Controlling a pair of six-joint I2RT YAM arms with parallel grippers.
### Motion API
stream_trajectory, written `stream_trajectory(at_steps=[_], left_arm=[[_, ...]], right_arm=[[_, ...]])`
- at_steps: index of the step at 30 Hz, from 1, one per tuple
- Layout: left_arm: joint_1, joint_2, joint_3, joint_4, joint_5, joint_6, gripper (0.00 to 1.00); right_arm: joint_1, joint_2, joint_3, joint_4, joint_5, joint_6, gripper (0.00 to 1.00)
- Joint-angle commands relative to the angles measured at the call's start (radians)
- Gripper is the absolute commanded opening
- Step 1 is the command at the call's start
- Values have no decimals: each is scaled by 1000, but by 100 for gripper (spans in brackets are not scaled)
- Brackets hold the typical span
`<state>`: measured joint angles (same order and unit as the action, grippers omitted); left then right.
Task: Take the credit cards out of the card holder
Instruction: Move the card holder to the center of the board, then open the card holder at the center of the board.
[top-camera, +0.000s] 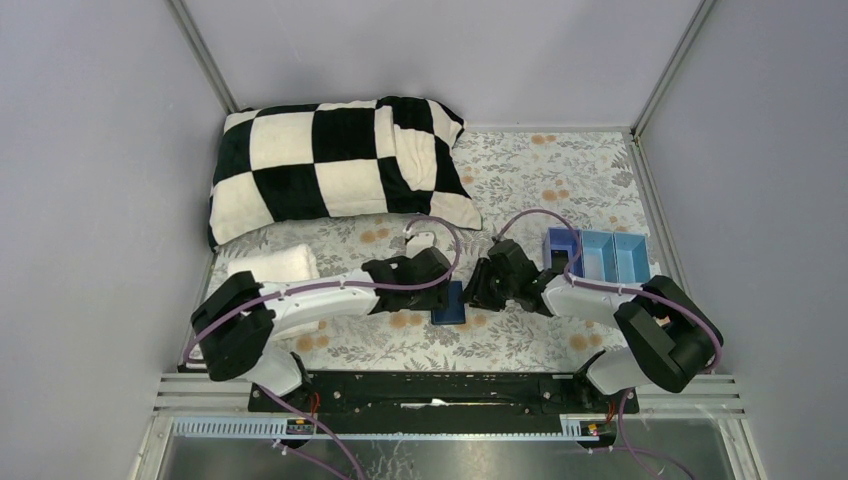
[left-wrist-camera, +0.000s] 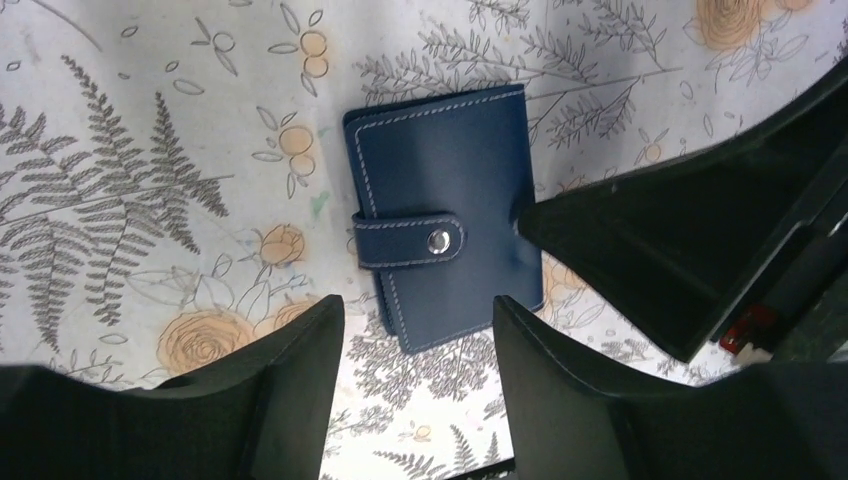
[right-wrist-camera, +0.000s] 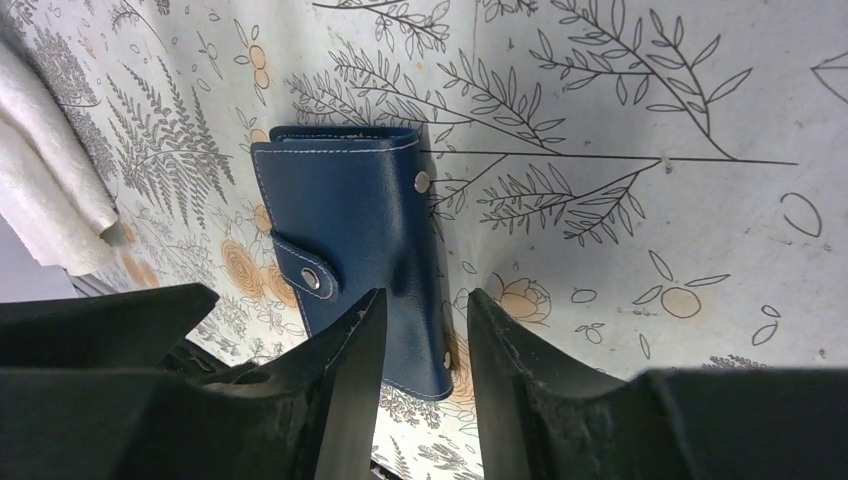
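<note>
— How do the arms sit?
— Both reach low and inward. The left gripper (left-wrist-camera: 415, 312) and right gripper (right-wrist-camera: 425, 300) are each part-open and hold nothing. They hover over the card holder (left-wrist-camera: 440, 190), which lies flat on the floral cloth (left-wrist-camera: 150, 150) between them.
— What do the wrist views add?
— Its tab (left-wrist-camera: 410, 240) is snapped shut. I can't tell what is in the compartment tray (top-camera: 613, 256).

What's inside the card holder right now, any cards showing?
Nothing inside shows. The card holder lies closed on the floral cloth, its tab snapped shut, so only the navy outside is visible. The slots and any cards are hidden inside the fold.
</note>
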<state>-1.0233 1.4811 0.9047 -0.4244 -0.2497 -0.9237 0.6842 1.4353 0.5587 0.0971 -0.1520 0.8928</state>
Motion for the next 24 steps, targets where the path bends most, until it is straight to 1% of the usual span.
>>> stream_trajectory(at_steps=[1,5,8,15,19,24], left_arm=[[-9,61,76,12,-68,-3,59],[-9,114,109,18,-76,15,55],[-11,142,114,38,-93,23,50],[-11,185,143,56,-102,51,45],[-11,232,168,63,-76,82,45],[-11,287,188,50,-78,78,45]], right_arm=[[-15,3,-31,51,-39,7,42],[-20,21,-59,94,-74,36,42],[-19,50,-77,123,-99,54,42],[-20,104,-124,204,-124,100,40],[-20,134,-124,216,-129,98,39],[-20,154,-115,219,-135,94,38]])
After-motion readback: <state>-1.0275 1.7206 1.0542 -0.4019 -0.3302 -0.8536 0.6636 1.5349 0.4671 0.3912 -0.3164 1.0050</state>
